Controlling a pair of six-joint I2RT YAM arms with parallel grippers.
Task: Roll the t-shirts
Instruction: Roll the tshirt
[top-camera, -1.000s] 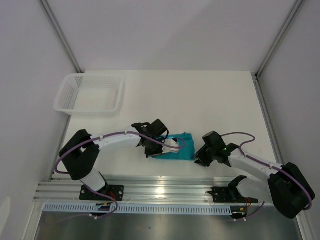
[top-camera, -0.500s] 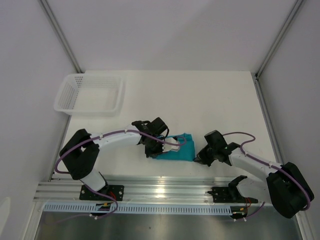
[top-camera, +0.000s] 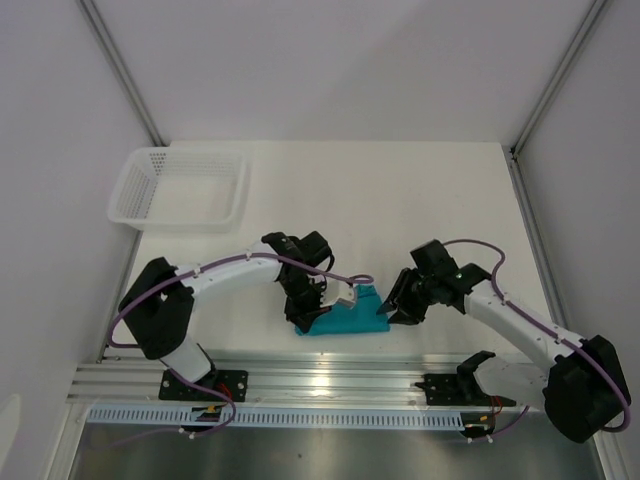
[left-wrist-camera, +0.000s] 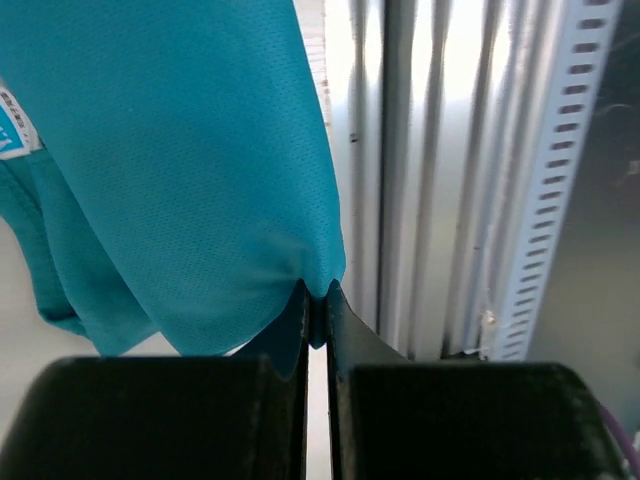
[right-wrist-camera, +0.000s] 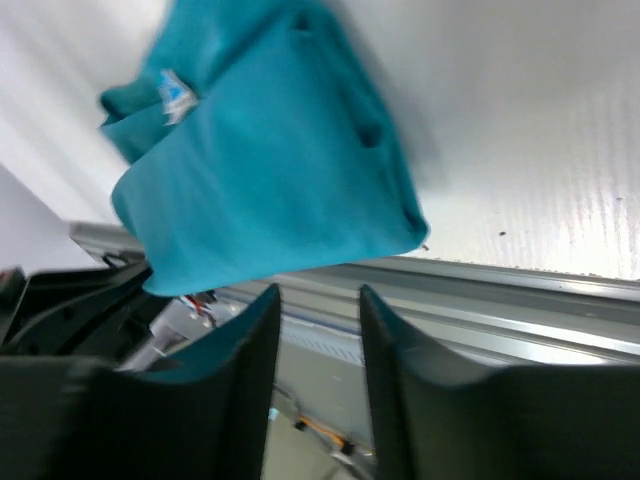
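Left gripper (left-wrist-camera: 318, 298) pinched shut on t-shirt (top-camera: 350, 322) edge | right gripper (top-camera: 396, 308) half-open, empty, just beside its right end | your bundle lies left-right.

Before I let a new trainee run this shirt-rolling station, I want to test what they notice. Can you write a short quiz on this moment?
1. True or false: the left gripper is shut on an edge of the teal t-shirt.
2. Pick one. The right gripper is: A) shut on the t-shirt; B) open, close beside the t-shirt; C) shut and empty.
3. Fill in: the white mesh basket sits at the far ____ corner of the table.
Key: 1 true; 2 B; 3 left.
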